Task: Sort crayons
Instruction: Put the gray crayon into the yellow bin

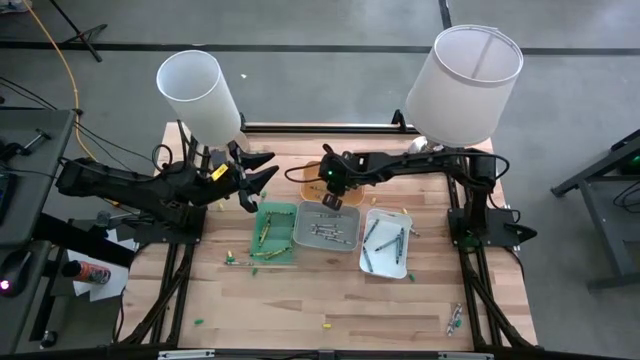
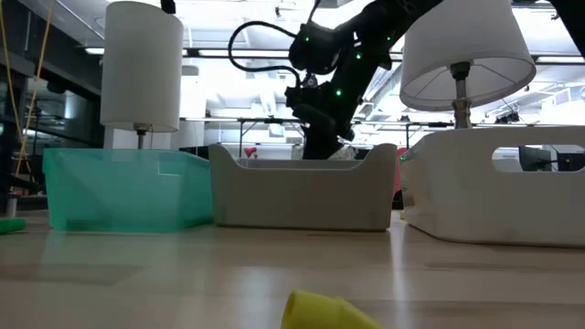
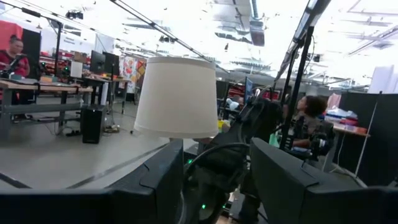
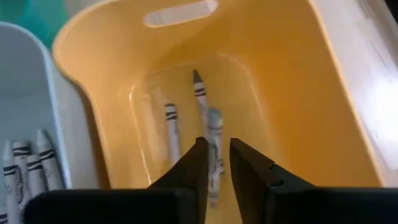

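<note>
My right gripper point(image 1: 331, 196) reaches from the right over an orange tray point(image 4: 292, 93) behind the grey tray point(image 1: 325, 228). In the right wrist view it point(image 4: 215, 163) is opening over a pale crayon point(image 4: 214, 127), above two more crayons point(image 4: 171, 127) lying on the orange tray's floor. In the low view it point(image 2: 320, 137) hangs behind the grey tray. Crayons lie in the green tray point(image 1: 275, 232), the grey tray and the white tray point(image 1: 385, 242). My left gripper point(image 1: 255, 175) is open and empty, raised at the far left; its fingers stand wide apart in its wrist view point(image 3: 214, 180). My right gripper has let go of the pale crayon, with a gap between its two fingers, which come from above and point down into the orange tray. The crayon lies along the fingers, and one end point(image 4: 214, 118) sticks out past the fingertips. I cannot tell whether it touches the tray floor.
Loose crayons lie on the table: green ones point(image 1: 232, 260) near the green tray, a yellow one point(image 1: 325, 325) near the front edge, also in the low view point(image 2: 320, 313), and some at the front right point(image 1: 455, 320). Two lamps point(image 1: 200, 95) point(image 1: 465, 85) stand at the back.
</note>
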Available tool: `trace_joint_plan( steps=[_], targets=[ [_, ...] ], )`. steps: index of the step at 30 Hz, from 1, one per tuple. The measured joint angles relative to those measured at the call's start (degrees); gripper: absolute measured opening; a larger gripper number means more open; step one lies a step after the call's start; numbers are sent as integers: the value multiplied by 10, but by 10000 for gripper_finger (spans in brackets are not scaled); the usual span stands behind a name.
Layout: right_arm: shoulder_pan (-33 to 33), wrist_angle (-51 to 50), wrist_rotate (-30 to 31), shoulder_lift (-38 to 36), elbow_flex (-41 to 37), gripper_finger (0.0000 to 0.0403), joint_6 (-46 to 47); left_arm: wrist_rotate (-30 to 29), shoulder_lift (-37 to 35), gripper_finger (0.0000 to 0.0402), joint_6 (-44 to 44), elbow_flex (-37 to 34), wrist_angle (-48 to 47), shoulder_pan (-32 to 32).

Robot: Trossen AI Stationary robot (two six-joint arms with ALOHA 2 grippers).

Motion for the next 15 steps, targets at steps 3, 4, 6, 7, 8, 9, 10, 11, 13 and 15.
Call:
trace_joint_plan(
  steps=[3, 4, 6, 7, 8, 9, 10, 11, 13, 15],
  targets=[
    [0, 1, 0, 0, 0, 73, 1, 0, 0, 172, -4, 0, 0, 0],
    [0, 0, 0, 0, 0, 78, 4, 1, 0, 172, -5, 0, 0, 0],
    [0, -4, -5, -3, 0, 92, 24, 13, 0, 172, -5, 0, 0, 0],
    [0, -6, -11, -6, 1, 101, 35, 22, 0, 172, -5, 0, 0, 0],
    [0, -16, -19, -11, 2, 112, 46, 31, 0, 172, -5, 0, 0, 0],
    [0, -28, -22, -16, 7, 123, 53, 42, -4, 172, -5, 0, -3, 0],
    [0, -36, -23, -24, 14, 133, 56, 53, -10, 172, -5, 0, -4, 0],
    [2, -41, -27, -36, 21, 144, 56, 64, -15, 172, -5, 0, -3, 0],
    [8, -49, -34, -69, 27, 162, 58, 78, -30, 172, -5, 0, -12, 0],
    [20, -51, -35, -111, 23, 177, 66, 87, -50, 172, -5, 0, -41, 0]
  ],
)
